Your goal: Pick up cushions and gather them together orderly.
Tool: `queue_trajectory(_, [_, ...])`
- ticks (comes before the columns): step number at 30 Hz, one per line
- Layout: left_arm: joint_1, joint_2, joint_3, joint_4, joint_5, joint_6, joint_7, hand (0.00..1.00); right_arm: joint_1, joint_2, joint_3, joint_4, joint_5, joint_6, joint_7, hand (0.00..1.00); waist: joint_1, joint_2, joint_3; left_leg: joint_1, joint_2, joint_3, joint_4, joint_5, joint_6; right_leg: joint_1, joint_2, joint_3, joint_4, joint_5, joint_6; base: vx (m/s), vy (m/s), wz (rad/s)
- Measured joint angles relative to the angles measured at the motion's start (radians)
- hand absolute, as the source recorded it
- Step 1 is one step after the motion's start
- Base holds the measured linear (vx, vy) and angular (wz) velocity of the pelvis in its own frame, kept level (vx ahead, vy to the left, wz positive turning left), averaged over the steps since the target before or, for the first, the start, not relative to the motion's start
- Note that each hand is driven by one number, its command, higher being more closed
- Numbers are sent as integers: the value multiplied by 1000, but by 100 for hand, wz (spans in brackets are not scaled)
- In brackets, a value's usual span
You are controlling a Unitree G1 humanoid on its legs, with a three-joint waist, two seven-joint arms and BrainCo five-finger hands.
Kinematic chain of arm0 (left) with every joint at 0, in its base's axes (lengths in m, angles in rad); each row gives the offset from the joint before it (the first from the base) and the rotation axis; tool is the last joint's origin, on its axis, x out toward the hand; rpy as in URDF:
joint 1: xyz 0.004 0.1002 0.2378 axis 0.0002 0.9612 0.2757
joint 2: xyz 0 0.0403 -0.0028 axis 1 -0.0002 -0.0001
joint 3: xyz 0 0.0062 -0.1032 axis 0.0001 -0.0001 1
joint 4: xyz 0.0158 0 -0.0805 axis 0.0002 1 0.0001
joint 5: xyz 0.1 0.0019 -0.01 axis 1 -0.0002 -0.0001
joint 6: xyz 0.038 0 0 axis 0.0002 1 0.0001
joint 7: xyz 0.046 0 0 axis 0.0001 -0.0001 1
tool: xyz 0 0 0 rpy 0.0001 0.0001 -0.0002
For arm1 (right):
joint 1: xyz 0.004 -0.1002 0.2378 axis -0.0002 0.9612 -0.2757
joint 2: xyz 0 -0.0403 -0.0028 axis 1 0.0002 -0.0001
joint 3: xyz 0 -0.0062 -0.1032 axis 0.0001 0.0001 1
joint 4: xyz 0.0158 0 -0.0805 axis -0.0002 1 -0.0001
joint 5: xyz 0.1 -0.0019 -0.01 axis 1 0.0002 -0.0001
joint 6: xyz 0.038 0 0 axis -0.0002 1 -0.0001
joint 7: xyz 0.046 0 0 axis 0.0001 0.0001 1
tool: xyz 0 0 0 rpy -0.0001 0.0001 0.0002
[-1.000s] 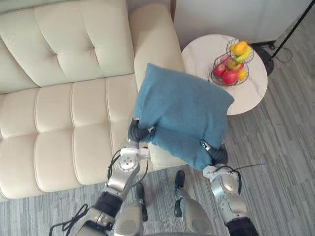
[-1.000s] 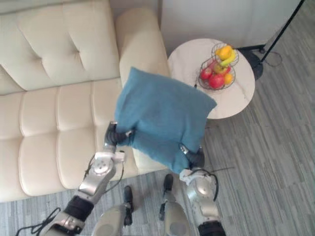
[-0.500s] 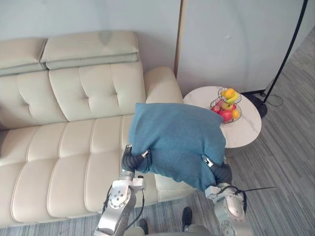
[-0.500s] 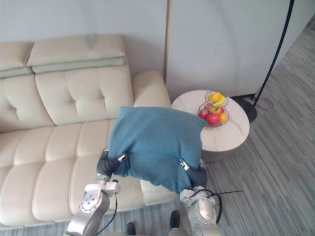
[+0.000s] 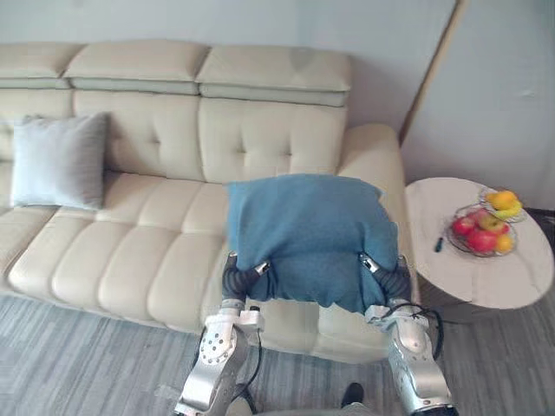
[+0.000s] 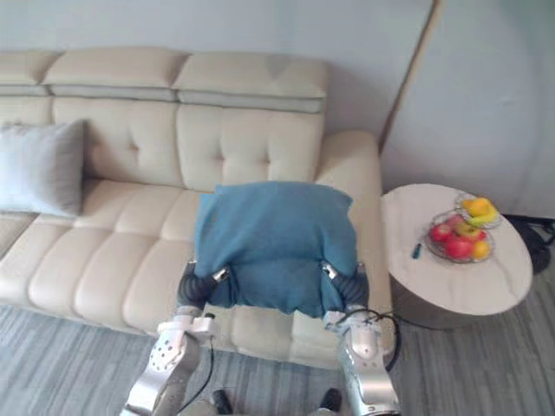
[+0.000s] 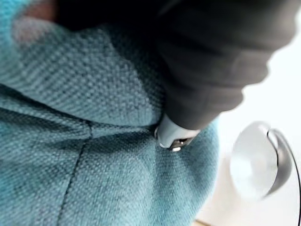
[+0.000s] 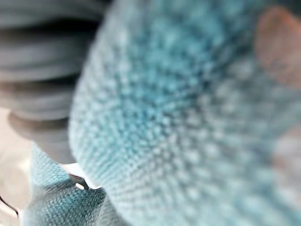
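Sofa: cream sofa [image 5: 130, 251] runs wide across the back, plenty of seat free.
Side table: round table [image 5: 486, 282] sits just beside the sofa's right arm.
Blue cushion: here it is, blue cushion [image 5: 308, 234] held up flat over the right-hand seat. I'd carry it level and set it upright, square beside the grey one.
Grey cushion: grey cushion [image 5: 56, 160] leans on the backrest, far left, well apart.
Fruit basket: wire basket [image 5: 450, 232] holds red apples [image 5: 473, 238], yellow fruit on top.
Hands: left hand [image 5: 236, 279] and right hand [image 5: 392, 279] are closed on the near corners, holding the cushion up.
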Motion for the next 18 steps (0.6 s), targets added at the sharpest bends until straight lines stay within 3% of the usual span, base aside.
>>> queue_trajectory(4, [-22,-5,-32,76,0,-3,-8,100,7,6,-38,35,-15,16,1,100,4,15,1,-62,-34,-47,84,-50,36,-40,-70,-44,122,8,9,30,203,40])
queue_trajectory(5, [-25,-4,-43,96,0,1,-10,100,10,4,-48,44,-15,24,1,100,1,17,10,-61,-47,-52,98,-66,57,-87,-110,-13,242,6,-25,27,253,28])
queue_trajectory(6, [-25,-4,-44,101,0,5,-12,100,11,5,-50,48,-14,25,1,100,-1,16,14,-54,-53,-55,98,-70,62,-96,-118,8,274,11,-42,54,281,11])
queue_trajectory(7, [-25,-3,-43,110,0,15,-19,100,15,10,-56,66,-13,29,4,100,-4,13,31,-17,-66,-68,88,-80,80,-146,-124,119,386,-22,-99,72,209,24])
queue_trajectory(8, [-24,3,-43,115,0,17,-27,100,30,20,-61,69,-10,33,9,100,-20,17,42,11,-61,-96,79,-92,97,-177,-45,265,500,-152,-54,78,168,36])
queue_trajectory(9, [-24,4,-43,115,0,18,-28,100,36,22,-61,69,-9,34,12,100,-29,16,43,22,-64,-108,71,-92,103,-182,-1,303,525,-192,-43,107,108,52])
queue_trajectory(10, [-24,13,-47,115,1,20,-29,100,45,24,-60,69,-8,34,15,100,-40,10,47,58,-87,-108,26,-85,101,-198,73,339,542,-265,-44,100,78,28])
queue_trajectory(12, [-26,20,-55,115,1,25,-29,100,42,14,-61,68,-8,34,18,100,-40,0,44,95,-122,-107,-20,-82,101,-225,148,318,522,-305,-60,122,79,12])
queue_trajectory(14, [-27,20,-71,115,2,28,-32,100,43,4,-64,67,-8,33,17,100,-51,13,41,118,-150,-109,-49,-79,95,-242,209,264,443,-301,-68,196,61,24])
queue_trajectory(15, [-29,20,-73,115,3,28,-42,100,44,3,-66,66,-8,33,16,100,-51,10,40,126,-170,-118,-50,-82,96,-236,226,257,374,-267,-118,328,25,33])
queue_trajectory(16, [-26,6,-80,124,3,34,-47,100,47,-9,-73,66,-8,35,11,100,-53,33,38,131,-168,-141,-31,-94,98,-212,232,236,351,-265,-151,322,8,32])
queue_trajectory(18, [-27,6,-84,124,3,34,-47,100,63,-4,-73,40,-8,36,9,100,-51,42,34,127,-154,-164,10,-98,90,-166,237,206,310,-266,-150,346,-12,36])
